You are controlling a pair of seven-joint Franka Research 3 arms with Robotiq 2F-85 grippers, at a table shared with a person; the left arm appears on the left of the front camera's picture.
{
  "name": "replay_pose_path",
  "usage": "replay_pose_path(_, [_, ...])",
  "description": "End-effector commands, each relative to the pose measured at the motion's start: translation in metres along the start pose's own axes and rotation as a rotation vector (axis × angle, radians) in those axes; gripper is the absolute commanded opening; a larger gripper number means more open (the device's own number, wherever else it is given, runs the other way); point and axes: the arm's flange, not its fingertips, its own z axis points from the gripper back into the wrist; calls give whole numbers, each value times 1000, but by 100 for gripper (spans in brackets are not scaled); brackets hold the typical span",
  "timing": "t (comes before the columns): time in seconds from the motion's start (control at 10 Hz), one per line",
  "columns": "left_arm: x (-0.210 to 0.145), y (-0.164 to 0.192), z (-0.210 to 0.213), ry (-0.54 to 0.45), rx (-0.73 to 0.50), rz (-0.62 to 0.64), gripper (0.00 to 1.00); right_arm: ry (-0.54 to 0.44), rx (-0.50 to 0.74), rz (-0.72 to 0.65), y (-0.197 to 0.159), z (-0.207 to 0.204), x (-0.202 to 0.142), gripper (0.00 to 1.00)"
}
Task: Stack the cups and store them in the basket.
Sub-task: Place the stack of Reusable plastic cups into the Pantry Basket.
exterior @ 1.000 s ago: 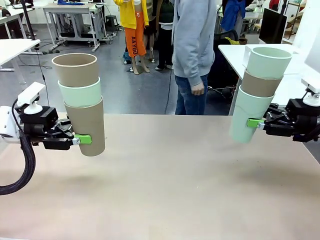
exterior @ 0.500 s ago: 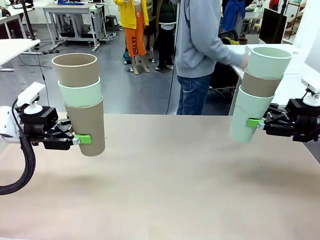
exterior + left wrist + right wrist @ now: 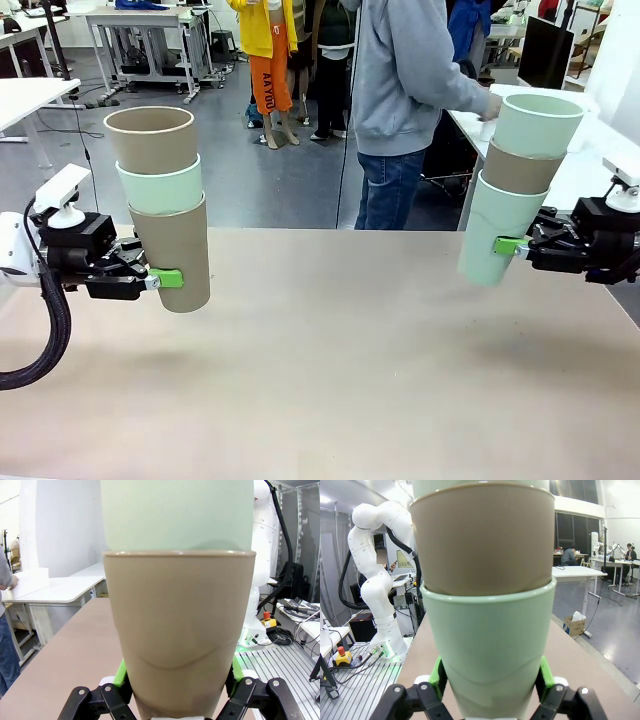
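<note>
My left gripper [image 3: 165, 278] is shut on a stack of three cups [image 3: 165, 205] held above the table's left side: tan at the bottom, mint in the middle, tan on top. In the left wrist view the tan bottom cup [image 3: 179, 630] stands between the green pads [image 3: 121, 672]. My right gripper [image 3: 510, 246] is shut on a second stack [image 3: 520, 185] at the right, tilted slightly: mint, tan, mint. In the right wrist view that mint bottom cup [image 3: 490, 645] sits between the fingers. A person's hand [image 3: 490, 104] reaches to the white basket [image 3: 497, 100] on a white table behind the right stack.
The brown table [image 3: 330, 350] spreads bare between both arms. A person in a grey hoodie [image 3: 400, 70] stands at the far side, turned toward the white side table [image 3: 470, 115] at the back right.
The person has turned to the right and stretched an arm out to the white basket behind the right stack. Both arms and their cup stacks have stayed still.
</note>
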Motion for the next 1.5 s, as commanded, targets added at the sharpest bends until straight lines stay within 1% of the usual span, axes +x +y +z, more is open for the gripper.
replay_pose_path(0.0, [5,-1,0,-6,-6,1,85,-4,-1,7,0,-1,3,86])
replay_pose_path(1.4, [5,-1,0,-6,-6,1,85,-4,-1,7,0,-1,3,86])
